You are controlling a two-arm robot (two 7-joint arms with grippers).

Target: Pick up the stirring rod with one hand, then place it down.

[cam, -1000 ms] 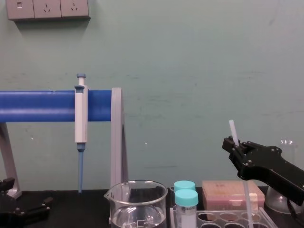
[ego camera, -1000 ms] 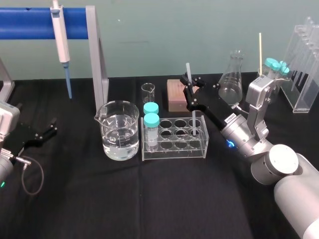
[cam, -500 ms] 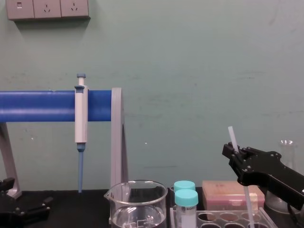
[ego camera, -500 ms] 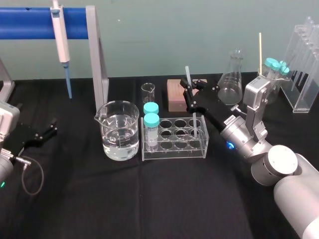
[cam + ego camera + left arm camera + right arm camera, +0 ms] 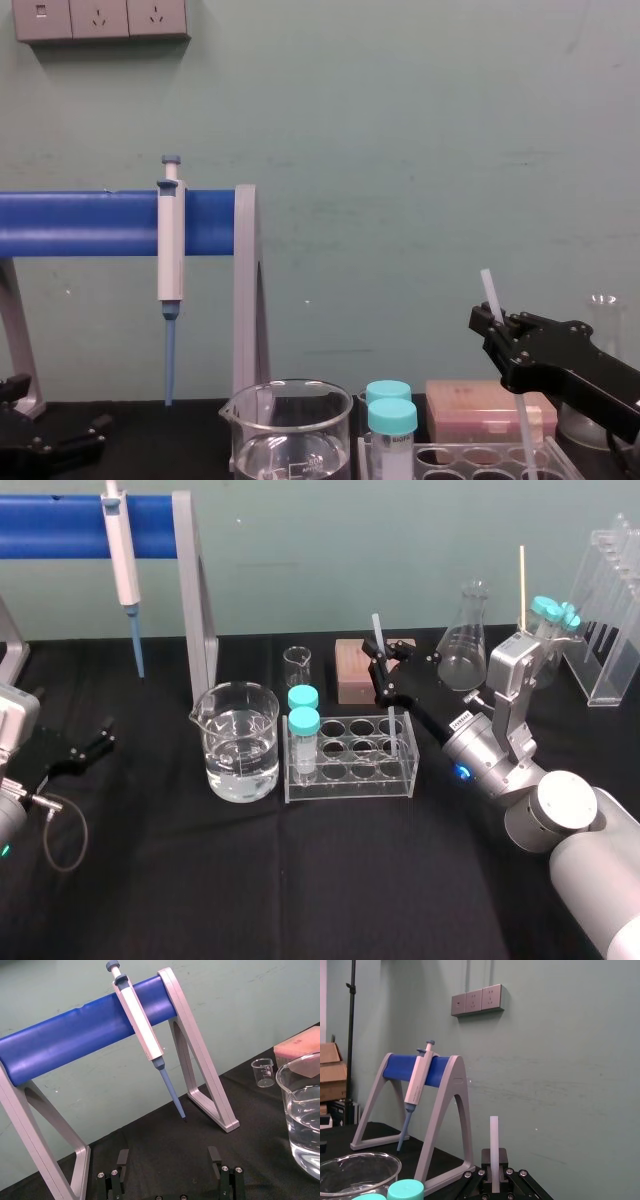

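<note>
Translucent stirring rod clamped in right tool, lower end indistinct inside rack; left tool parked, apart.

One stirring rod, two beakers

So the stirring rod is a thin, straight, translucent-white stick. It's standing almost upright, with the top tipped a little to the robot's left. Its lower end is down in the right end of the clear tube rack, near the worktop's back edge. The right gripper, black with two jointed fingers, is clamped on its upper part, and a short stub pokes out above.
</note>
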